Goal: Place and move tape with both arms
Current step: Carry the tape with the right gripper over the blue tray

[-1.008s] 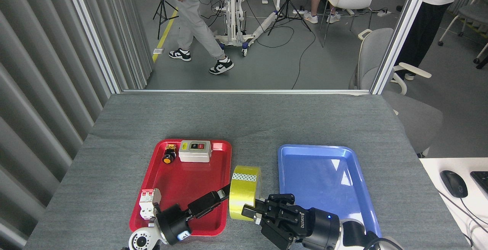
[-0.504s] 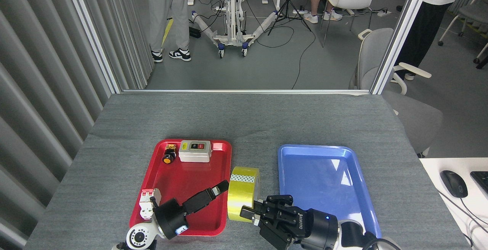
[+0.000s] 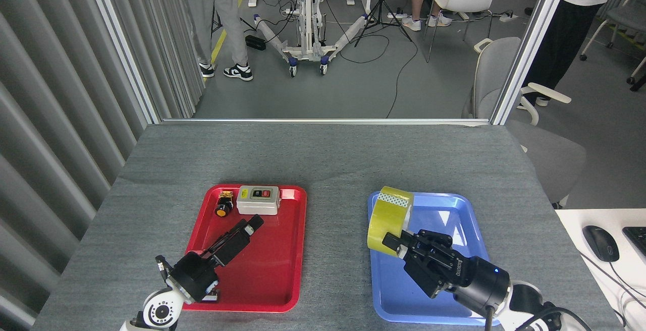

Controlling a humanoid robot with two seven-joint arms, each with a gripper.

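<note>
The tape (image 3: 387,217), a glossy yellow roll with a white printed core, stands on edge over the left part of the blue tray (image 3: 456,199). My right gripper (image 3: 391,240) comes in from the lower right and is shut on the roll's lower edge. My left gripper (image 3: 249,226) hangs over the middle of the red tray (image 3: 275,275), pointing up and right, well apart from the tape. It is seen as a narrow dark bar, so its opening is unclear.
At the red tray's far end sit a grey switch box (image 3: 258,200) and a small yellow-capped push button (image 3: 223,206). A bare strip of grey table (image 3: 335,250) separates the two trays. A mouse (image 3: 600,242) lies on a white desk at right. A person's legs (image 3: 217,23) stand beyond the table.
My right gripper carried the tape from the gap between the trays rightward and farther away, over the blue tray. My left gripper drew back left over the red tray.
</note>
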